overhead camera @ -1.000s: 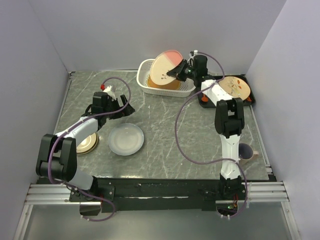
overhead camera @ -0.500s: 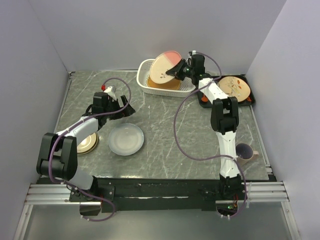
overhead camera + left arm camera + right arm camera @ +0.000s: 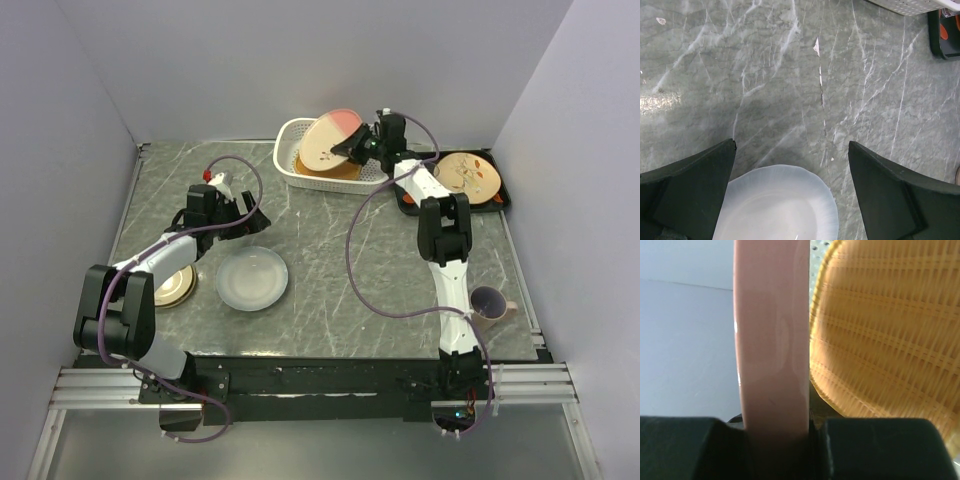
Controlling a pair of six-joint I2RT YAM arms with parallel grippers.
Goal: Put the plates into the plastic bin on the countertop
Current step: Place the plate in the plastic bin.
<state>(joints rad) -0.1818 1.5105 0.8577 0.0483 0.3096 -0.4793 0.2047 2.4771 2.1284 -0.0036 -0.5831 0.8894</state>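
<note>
Right pincer clenched on the pink plate by its rim — plate tilted on edge over the plastic bin at far centre, an orange plate lying in the bin under it. Left pincer released, jaws wide — hovers just beyond the white plate on the desk, near left.

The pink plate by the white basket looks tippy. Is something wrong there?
It is tilted because the right gripper holds the pink plate by its rim over the white bin, above an orange plate. Nothing looks spilled or broken.
</note>
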